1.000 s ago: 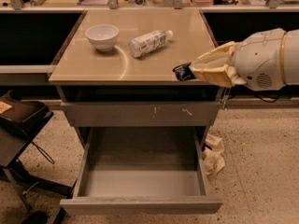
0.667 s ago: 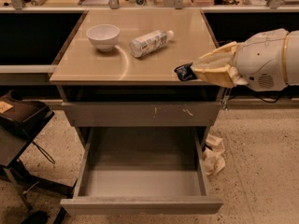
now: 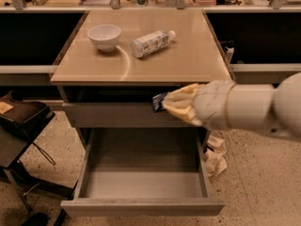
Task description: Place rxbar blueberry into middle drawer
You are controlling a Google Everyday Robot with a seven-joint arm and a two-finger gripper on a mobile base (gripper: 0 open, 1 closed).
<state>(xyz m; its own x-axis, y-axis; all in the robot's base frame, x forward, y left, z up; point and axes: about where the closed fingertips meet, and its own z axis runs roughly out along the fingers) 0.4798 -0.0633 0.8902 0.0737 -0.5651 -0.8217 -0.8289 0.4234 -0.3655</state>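
Bar (image 3: 158, 102) has dropped and moved in since a sec ago: then it was up over the front right part of the cabinet top. Now it's lower and nearer the middle, hanging in front of the closed upper drawer front (image 3: 113, 115), w/ the open drawer (image 3: 141, 206) below and nearer the camera. Imo that means the carry is mostly done and the arm is lining up over the drawer, but the bar isn't in yet. It's well above the grey drawer floor and prob needs to come forward + down before any release. Gripper (image 3: 169, 104) reaches in from picture right, cream-coloured fingers (image 3: 181, 108) closed on the bar. Only the dark end of the wrapper pokes out past the tips, so can't say how much of the bar is clamped. Gripper doesn't seem to touch anything else, but it overlaps the upper drawer front in view and I can't tell the gap btw them. Open drawer is pulled right out, its floor showing bare. On the tabletop (image 3: 197, 60) the white bowl (image 3: 104, 36) and the bottle (image 3: 150, 42), lying on its side, sit where they were, well apart from the arm. Crumpled paper (image 3: 215, 155) lies on the ground by the cabinet's right side
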